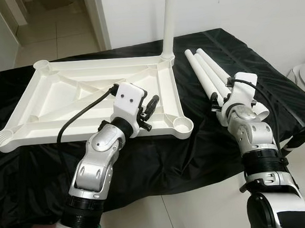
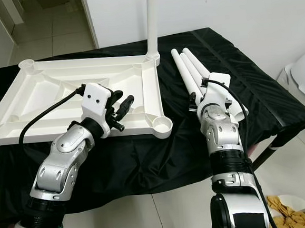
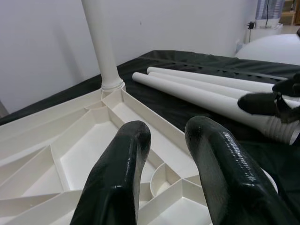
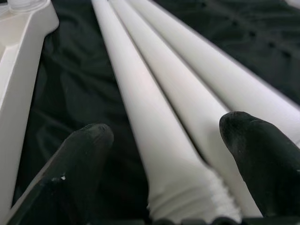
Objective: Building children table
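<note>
Straddling loose leg [image 4: 164, 140], right pincer [image 4: 171, 154] wide open | left pincer [image 3: 166, 176] parted, empty, over tabletop [image 1: 61, 100]

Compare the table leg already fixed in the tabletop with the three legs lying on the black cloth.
The fixed leg stands upright in a far corner socket of the upturned tabletop; the three loose legs lie flat, side by side, on the black cloth. The fixed leg's end is seated in its socket; one loose leg's ribbed end shows bare, between the open fingers of the right hand. All are plain white tapered tubes.
</note>
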You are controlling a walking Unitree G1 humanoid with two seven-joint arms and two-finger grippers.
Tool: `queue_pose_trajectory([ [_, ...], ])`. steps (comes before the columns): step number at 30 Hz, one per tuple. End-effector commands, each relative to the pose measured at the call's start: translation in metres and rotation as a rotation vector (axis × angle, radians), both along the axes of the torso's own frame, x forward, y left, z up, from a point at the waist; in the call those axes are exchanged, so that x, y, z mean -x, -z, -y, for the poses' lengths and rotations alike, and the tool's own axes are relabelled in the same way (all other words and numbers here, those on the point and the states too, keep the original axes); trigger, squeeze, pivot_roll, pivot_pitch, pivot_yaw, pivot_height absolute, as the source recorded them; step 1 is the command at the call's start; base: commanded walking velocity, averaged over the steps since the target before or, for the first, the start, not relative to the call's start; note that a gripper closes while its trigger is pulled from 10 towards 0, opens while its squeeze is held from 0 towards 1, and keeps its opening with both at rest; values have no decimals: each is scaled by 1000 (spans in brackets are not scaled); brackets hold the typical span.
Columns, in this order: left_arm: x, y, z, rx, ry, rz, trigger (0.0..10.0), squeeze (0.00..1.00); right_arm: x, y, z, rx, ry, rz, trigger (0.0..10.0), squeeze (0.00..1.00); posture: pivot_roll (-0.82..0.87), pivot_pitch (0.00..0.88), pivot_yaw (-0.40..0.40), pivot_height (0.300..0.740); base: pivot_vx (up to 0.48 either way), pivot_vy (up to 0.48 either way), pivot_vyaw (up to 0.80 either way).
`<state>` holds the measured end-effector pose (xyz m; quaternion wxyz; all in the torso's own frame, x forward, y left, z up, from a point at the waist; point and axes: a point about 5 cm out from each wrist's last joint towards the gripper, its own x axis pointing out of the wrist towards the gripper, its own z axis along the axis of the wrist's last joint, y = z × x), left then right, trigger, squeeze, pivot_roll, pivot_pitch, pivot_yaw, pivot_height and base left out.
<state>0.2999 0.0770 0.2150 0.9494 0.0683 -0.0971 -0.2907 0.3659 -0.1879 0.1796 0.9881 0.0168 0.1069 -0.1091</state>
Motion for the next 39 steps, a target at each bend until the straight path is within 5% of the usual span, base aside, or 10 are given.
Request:
queue_pose_trajectory([
  [1,10,2,5,-37,79,-8,10000,0,-1,3,-6,-34,-23,-70,10000,0,-86,8,9,740,0,0,0],
  [16,31,10,9,-121,238,-40,10000,0,1,11,-6,-102,-23,-204,10000,0,-76,28,-5,740,0,0,0],
  [29,30,4,2,-137,197,-36,10000,0,7,13,-16,-248,-79,-322,10000,0,-80,47,-6,740,0,0,0],
  [39,29,0,3,-132,184,-28,10000,0,12,37,-24,-242,-102,-420,10000,0,-73,61,-8,740,0,0,0],
])
